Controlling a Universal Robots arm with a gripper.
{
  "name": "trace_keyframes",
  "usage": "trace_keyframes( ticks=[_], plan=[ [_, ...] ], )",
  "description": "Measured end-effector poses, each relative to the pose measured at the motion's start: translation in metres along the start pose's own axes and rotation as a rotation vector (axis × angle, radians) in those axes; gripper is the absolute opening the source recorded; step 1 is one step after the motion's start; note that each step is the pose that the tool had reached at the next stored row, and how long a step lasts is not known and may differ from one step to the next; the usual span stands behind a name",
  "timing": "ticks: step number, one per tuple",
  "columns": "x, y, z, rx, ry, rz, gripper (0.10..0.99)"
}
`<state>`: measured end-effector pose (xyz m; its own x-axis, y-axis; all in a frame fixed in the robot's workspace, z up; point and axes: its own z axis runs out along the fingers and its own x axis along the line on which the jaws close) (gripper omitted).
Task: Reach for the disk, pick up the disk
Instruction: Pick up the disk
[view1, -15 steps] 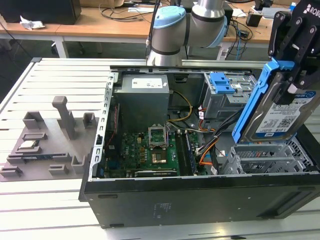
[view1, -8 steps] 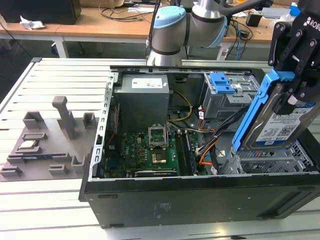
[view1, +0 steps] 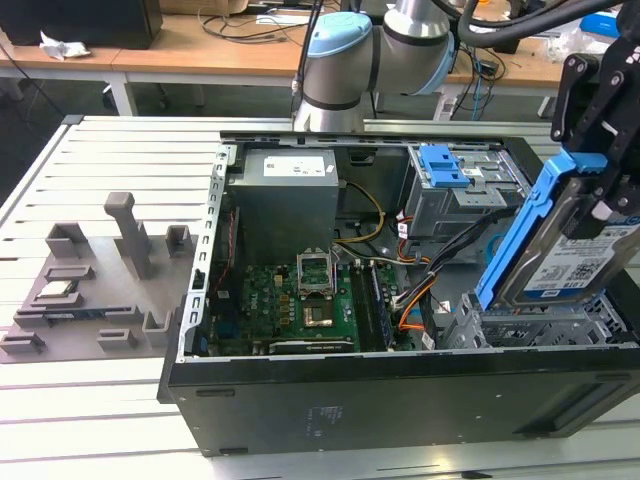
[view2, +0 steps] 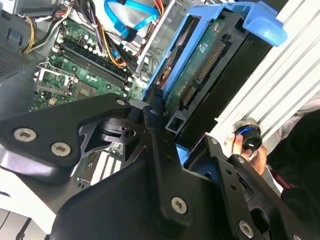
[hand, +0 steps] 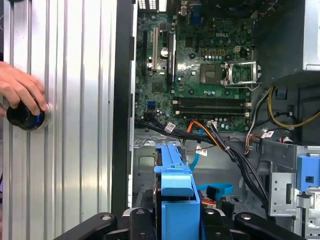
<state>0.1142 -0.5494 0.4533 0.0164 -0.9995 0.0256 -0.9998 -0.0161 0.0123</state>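
The gripper (view1: 612, 205) is clamped on the disk (view1: 560, 255), fingers closed on its upper end. The disk hangs tilted, lifted above the drive cage (view1: 540, 322) inside the open computer case (view1: 400, 395).

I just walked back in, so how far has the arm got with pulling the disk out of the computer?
Reaching looks done: the claw is shut on the disk, gripping its blue bracket. The pickup is in hand: the disk stands tilted, mostly above the metal cage. What is left is clearing the case, since its lower end sits near the cage.
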Motion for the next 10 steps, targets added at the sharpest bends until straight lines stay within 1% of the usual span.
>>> trace_keyframes(
  ticks=[10],
  plan=[
    [0.0008,-0.0010,0.0013,0.000,0.0001,0.000,0.365]
  ],
)
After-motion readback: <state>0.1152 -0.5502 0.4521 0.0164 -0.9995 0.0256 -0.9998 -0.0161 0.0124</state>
